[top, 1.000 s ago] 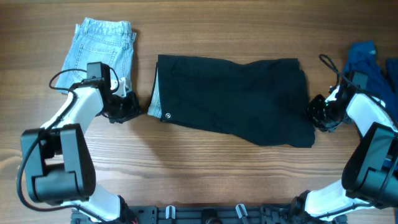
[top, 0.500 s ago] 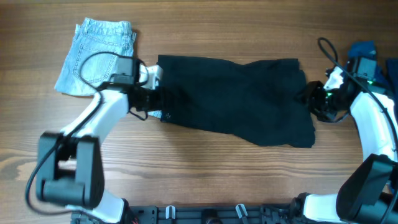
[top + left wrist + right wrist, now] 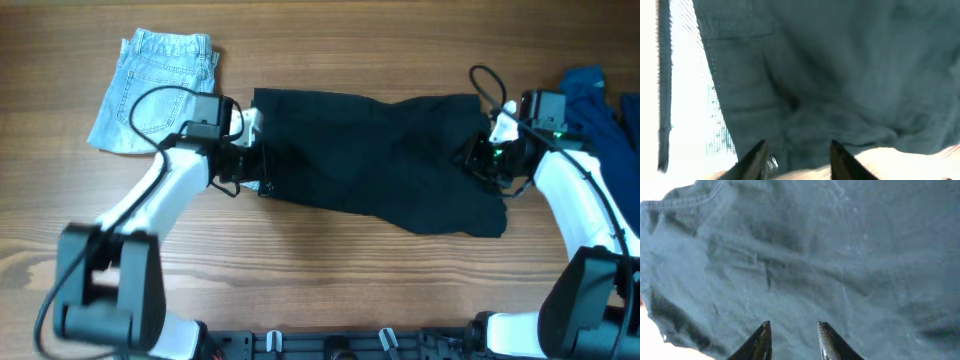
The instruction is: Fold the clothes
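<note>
Black shorts (image 3: 380,160) lie spread flat across the middle of the table. My left gripper (image 3: 250,160) is open over their left waistband edge; in the left wrist view (image 3: 797,160) the dark cloth (image 3: 830,75) fills the frame, with a small metal snap beside one finger. My right gripper (image 3: 478,160) is open over the shorts' right end; in the right wrist view (image 3: 792,340) the wrinkled cloth (image 3: 815,255) lies under the fingers. Neither gripper holds cloth.
Folded light-blue denim shorts (image 3: 160,88) lie at the far left. A pile of blue clothes (image 3: 600,105) sits at the right edge. Bare wooden table (image 3: 320,280) runs along the front.
Both arms moved inward from beside the shorts. The left gripper now sits over the left edge, the right gripper over the right end. The shorts have not moved.
</note>
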Motion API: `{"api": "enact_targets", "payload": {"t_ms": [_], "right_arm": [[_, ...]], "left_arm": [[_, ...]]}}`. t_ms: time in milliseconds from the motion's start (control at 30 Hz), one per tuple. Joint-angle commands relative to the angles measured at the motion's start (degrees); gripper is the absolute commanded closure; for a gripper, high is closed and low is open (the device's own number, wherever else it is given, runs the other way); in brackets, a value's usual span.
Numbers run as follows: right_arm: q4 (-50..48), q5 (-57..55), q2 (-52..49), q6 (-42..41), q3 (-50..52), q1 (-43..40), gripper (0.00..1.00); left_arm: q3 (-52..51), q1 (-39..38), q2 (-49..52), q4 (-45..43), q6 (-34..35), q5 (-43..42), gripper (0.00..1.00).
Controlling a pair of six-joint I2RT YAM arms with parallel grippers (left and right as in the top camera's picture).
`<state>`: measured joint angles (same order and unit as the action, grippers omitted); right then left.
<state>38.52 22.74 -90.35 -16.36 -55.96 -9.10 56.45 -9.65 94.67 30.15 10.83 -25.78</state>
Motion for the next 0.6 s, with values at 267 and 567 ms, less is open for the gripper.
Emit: {"api": "enact_targets", "payload": {"t_ms": [267,567], "right_arm": [[-15.1,2.82,-8.44,-1.97,11.34,4.57,0.73],[-15.08,2.82,-9.2,-2.03,11.37,4.61,0.74]], "left_arm": [[-0.26,-0.11,4.5,1.36,-0.07,10.16,0.51],[-0.26,-0.15,9.11,-2.8,-1.62,-0.83,0.77]]}}
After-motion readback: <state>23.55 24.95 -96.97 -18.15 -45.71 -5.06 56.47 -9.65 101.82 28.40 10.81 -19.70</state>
